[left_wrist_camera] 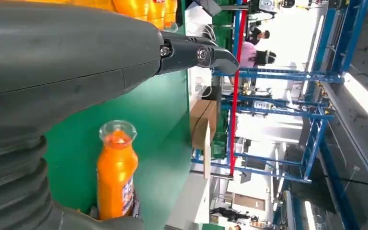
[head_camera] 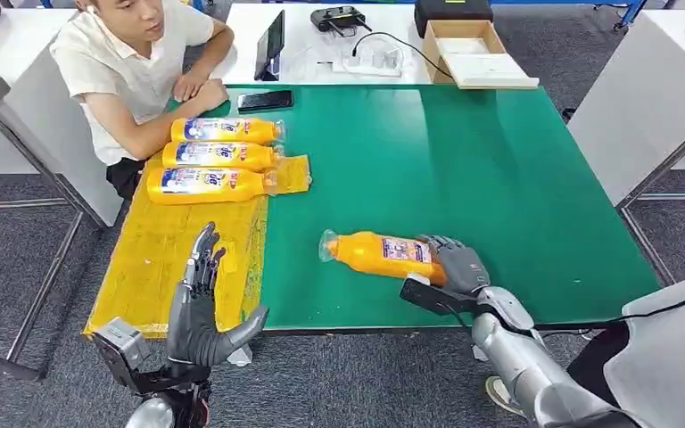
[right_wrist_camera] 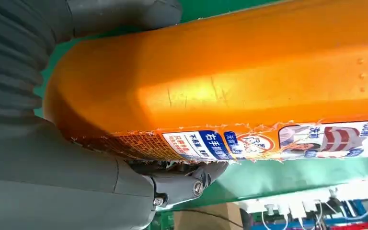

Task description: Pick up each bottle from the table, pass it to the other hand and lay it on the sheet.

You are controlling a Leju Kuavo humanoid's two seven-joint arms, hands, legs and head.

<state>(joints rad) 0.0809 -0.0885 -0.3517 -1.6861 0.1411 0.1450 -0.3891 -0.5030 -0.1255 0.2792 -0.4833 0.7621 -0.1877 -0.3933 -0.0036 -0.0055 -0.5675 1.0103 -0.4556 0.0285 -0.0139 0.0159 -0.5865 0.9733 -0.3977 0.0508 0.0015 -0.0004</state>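
**Orange bottle gripped at its base**

Orange plastic, smooth and likely slippery — the bottle lies on the green table, its base wrapped by the right hand. It looks full, so weighty; take it mid-body. Left hand spread, empty, over the yellow sheet.

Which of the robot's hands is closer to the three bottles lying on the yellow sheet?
The left. The left hand hovers open over the yellow sheet, just short of the three bottles. The right hand grips a fourth bottle out on the green table.
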